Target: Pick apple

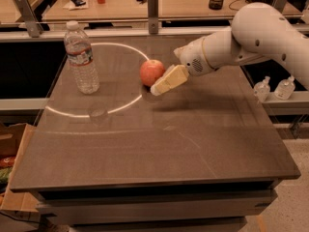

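Observation:
The apple point(151, 72) is a round red-orange fruit standing on the dark table point(159, 144), at the right side of a bright light ring. My gripper point(161, 84) comes in from the right on a white arm, and its pale yellowish fingers reach the apple's lower right side, touching or nearly touching it. The apple rests on the table.
A clear water bottle point(81, 58) with a white cap stands upright to the left of the apple, inside the ring. Two small bottles point(274, 88) stand off the table's right edge. A metal rail and posts point(153, 5) run behind the table. A cardboard box point(12, 149) sits at lower left.

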You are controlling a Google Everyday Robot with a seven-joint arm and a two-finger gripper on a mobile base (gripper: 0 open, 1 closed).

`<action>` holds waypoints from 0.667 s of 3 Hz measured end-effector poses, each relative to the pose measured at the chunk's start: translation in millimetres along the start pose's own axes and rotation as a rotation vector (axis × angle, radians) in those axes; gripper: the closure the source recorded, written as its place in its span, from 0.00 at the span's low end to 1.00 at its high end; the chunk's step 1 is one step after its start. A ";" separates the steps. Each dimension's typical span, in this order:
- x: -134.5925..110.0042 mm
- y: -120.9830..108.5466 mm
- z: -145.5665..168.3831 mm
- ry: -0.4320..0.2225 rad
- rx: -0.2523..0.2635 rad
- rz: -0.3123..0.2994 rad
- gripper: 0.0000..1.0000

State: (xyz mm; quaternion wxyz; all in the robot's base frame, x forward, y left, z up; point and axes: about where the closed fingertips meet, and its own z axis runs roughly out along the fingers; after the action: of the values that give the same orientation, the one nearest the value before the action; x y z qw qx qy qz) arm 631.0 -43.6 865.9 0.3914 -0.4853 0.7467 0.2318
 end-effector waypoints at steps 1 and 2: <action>-5.6 2.7 18.3 -0.036 -0.036 -0.029 0.00; -10.5 4.8 34.8 -0.065 -0.065 -0.046 0.00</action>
State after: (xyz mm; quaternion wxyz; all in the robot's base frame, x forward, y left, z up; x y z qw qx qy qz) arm 641.5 -10.7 853.9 0.4049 -0.5068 0.7143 0.2625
